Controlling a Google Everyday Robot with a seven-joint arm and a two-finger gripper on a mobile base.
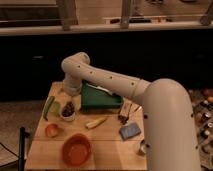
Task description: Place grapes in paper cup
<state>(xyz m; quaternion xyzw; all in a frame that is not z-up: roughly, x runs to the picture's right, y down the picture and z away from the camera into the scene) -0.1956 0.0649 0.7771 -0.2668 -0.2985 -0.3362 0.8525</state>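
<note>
- Your hand [70, 96] is over the wooden desk [111, 146]; open or closed, you cannot tell.
- Just below it, dark bumpy grapes [68, 107] sit in the round white paper cup [67, 117].

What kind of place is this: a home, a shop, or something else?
Probably a test kitchen or lab corner: a small wooden table carries an orange bowl, a fruit and a paper cup, with a long counter behind. The gripper hangs just above the paper cup.

matt wooden table [110, 148], glossy orange bowl [64, 147] (gripper [69, 98] just above paper cup [67, 117]).
</note>
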